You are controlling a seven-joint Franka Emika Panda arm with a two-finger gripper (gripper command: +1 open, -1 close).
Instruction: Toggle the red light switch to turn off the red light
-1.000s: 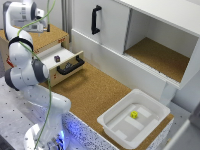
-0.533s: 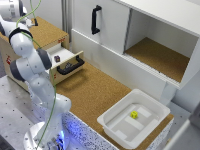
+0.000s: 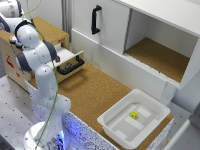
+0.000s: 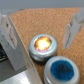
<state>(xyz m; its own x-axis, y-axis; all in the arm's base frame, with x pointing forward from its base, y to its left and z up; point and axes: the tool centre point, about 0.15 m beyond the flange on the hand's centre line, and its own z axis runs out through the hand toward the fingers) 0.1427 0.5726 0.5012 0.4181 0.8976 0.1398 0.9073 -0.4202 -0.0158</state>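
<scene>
In the wrist view the red light switch (image 4: pixel 42 44) is a small round button with a glowing red-orange centre and a pale rim, set in a cork-textured surface. My gripper (image 4: pixel 41 44) is open just above it. One finger (image 4: pixel 10 32) stands on each side of the button, neither visibly touching it. A similar round blue button (image 4: pixel 61 70) sits right beside the red one. In the exterior view my hand (image 3: pixel 8 22) is over the top of the wooden box (image 3: pixel 50 31) at the far left. The arm hides both buttons there.
The wooden box has an open drawer with a black handle (image 3: pixel 70 66). A white cabinet (image 3: pixel 112 35) with a black handle (image 3: pixel 95 19) and an open compartment (image 3: pixel 160 55) stands behind. A white tray (image 3: pixel 150 127) holding a small yellow object (image 3: pixel 134 114) sits on the exterior view's right.
My hand has moved toward the exterior view's left and lower over the wooden box top, and the elbow has swung with it. Drawer and tray have not moved.
</scene>
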